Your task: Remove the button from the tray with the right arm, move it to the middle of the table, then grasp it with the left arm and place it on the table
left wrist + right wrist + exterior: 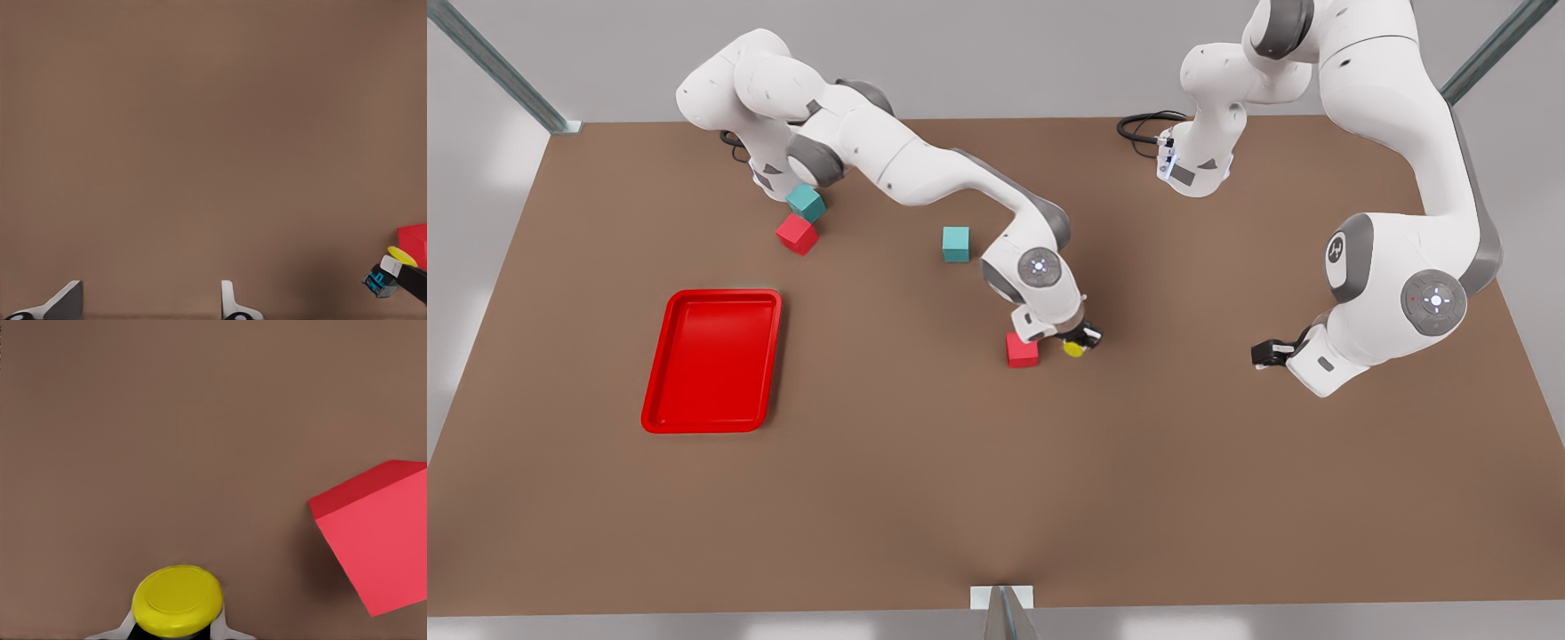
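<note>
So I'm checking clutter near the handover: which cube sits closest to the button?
The red cube right beside the button; the other red cube and both teal cubes sit farther off.

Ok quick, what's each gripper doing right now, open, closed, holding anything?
Right gripper: shut on the button, beside a red cube.
Left gripper: open, empty, waiting over the table.

Glossy plastic-looking red tray (713, 361), matte brown table (925, 480), smooth, perhaps plastic yellow button (177, 600).

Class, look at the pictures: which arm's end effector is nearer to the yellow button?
Right. The right end effector holds the button mid-table beside a red cube; the left end effector waits open, well off toward the front view's right.
</note>
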Robot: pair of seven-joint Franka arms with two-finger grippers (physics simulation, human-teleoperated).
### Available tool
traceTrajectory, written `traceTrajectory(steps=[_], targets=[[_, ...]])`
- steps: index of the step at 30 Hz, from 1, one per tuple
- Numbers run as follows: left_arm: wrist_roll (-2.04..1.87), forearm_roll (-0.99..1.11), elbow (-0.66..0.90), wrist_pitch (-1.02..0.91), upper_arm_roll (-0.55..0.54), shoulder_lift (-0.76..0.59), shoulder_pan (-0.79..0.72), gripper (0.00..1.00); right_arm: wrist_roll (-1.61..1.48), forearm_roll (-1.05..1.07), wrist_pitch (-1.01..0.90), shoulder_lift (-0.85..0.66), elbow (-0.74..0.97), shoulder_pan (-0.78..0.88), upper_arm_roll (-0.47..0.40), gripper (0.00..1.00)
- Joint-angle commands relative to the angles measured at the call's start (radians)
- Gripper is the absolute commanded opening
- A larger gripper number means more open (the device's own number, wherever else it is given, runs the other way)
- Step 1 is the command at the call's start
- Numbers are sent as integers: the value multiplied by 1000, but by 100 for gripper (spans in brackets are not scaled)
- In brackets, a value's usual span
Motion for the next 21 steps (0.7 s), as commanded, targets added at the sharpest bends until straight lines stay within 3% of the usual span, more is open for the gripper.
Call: traceTrajectory(steps=[1,4,6,7,9,10,14,15,16,18,20,21], targets=[[-1,1,0,0,0,-1,0,100,-153,-3,53,4,1,13,-11,44],[-1,1,0,0,0,-1,0,100,-242,-3,53,18,1,19,-12,45],[-1,-1,0,0,0,0,0,100,-262,-3,53,20,1,19,-12,51],[-1,-1,0,-3,0,-1,0,100,-265,-5,55,21,2,19,-16,69],[-3,-1,0,-6,0,-1,0,100,-265,-3,61,21,1,21,-22,93],[-3,1,0,-3,0,-1,0,100,-263,-3,73,20,1,21,-26,100],[-15,-2,-1,-8,-2,0,-3,100,-259,0,36,-63,-8,10,-23,100],[-152,-19,-4,-18,-3,22,-78,100,-265,-6,30,-101,-8,-11,-28,100],[-292,-68,-3,-17,-3,40,-129,100,-342,-3,-119,-192,-25,-82,-25,100],[-440,-154,3,-3,-3,121,-279,100,-749,-59,-689,-377,-22,-323,-29,100],[-440,-180,8,103,-5,201,-340,100,-1131,-131,-856,-571,-67,-579,-28,100],[-440,-196,8,169,-5,243,-370,100,-1184,-180,-838,-718,-261,-662,-23,100]])
